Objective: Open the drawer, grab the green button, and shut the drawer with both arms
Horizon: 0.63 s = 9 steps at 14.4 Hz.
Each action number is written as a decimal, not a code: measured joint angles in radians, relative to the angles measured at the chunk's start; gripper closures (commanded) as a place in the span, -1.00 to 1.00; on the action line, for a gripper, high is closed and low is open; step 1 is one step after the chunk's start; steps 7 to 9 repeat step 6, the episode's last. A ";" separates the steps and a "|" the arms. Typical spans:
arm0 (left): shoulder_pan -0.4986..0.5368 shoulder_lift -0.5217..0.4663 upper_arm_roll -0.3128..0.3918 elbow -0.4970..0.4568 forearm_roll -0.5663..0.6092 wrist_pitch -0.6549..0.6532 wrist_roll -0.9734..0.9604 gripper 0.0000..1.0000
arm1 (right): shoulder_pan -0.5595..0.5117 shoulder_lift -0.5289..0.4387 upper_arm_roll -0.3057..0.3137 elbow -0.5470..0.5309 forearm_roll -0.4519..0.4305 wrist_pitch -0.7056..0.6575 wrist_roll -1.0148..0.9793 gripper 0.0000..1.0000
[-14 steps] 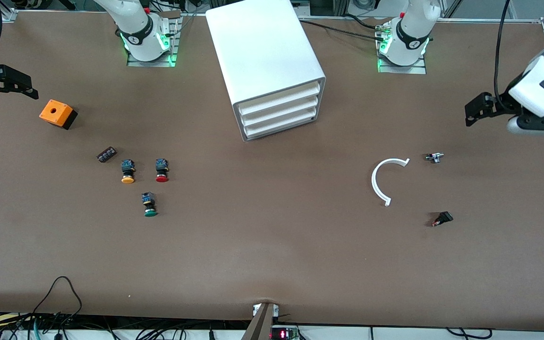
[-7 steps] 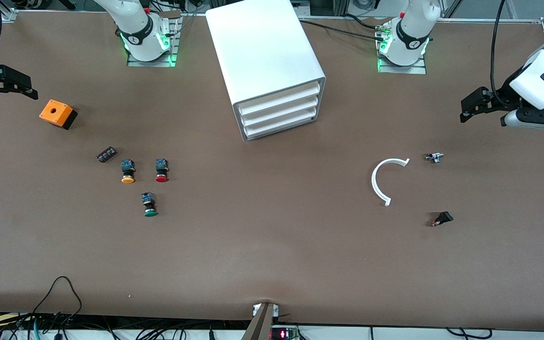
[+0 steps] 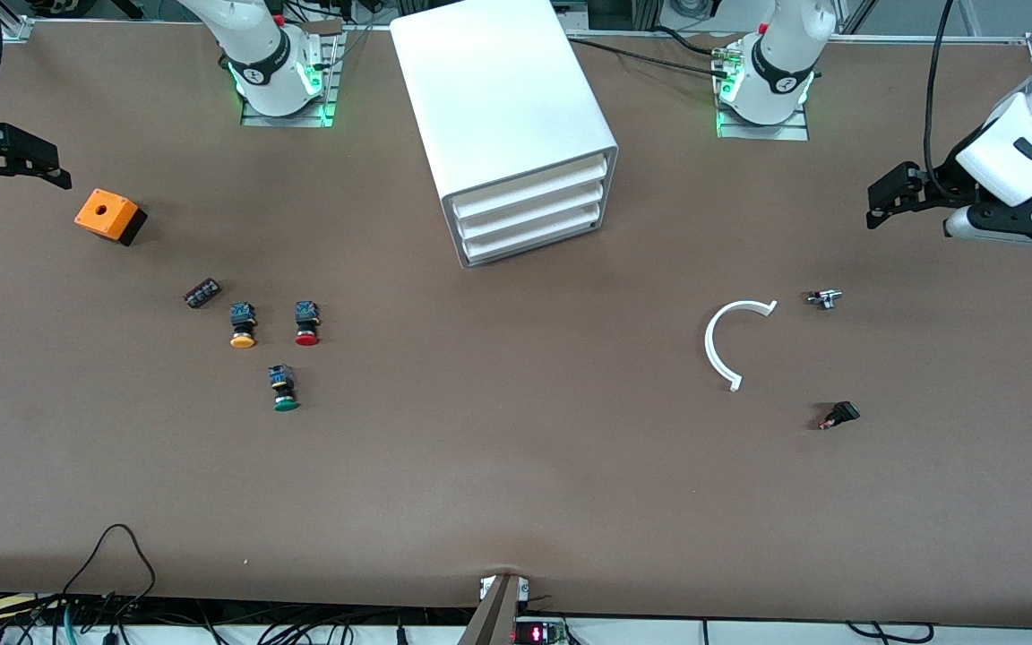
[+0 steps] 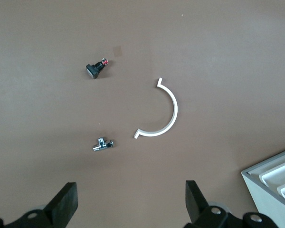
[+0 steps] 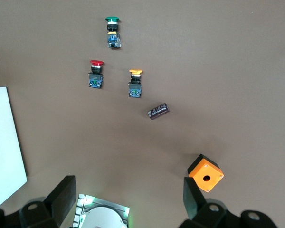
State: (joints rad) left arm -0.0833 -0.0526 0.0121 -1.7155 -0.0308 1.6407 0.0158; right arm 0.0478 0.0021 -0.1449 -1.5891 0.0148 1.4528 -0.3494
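Green button on the desk, drawer shut

The button (image 3: 284, 388) lies on its side, green cap, black body, blue-grey block; the drawer (image 3: 536, 237) sits flush. Left gripper (image 3: 883, 195) and right gripper (image 3: 28, 159) hover with jaws wide, empty.

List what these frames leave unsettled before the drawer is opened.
- Drawer contents: front view shows only closed fronts on the cabinet.
- Cabinet in the left wrist view: cut off by the frame edge, only a corner shows.
- Small metal part and black part: too small to identify.
- Right gripper: partly cut off by the front view's edge.
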 measured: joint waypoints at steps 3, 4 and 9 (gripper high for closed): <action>0.000 0.000 0.000 0.004 0.022 -0.030 0.000 -1.00 | 0.000 0.000 0.000 0.000 0.000 0.000 0.000 -1.00; 0.000 0.000 0.000 0.005 0.028 -0.046 0.000 -1.00 | 0.000 0.000 0.000 0.000 0.000 0.000 0.000 -1.00; 0.001 0.000 0.000 0.006 0.030 -0.056 0.000 -1.00 | 0.000 0.000 0.000 0.000 0.000 0.000 0.000 -1.00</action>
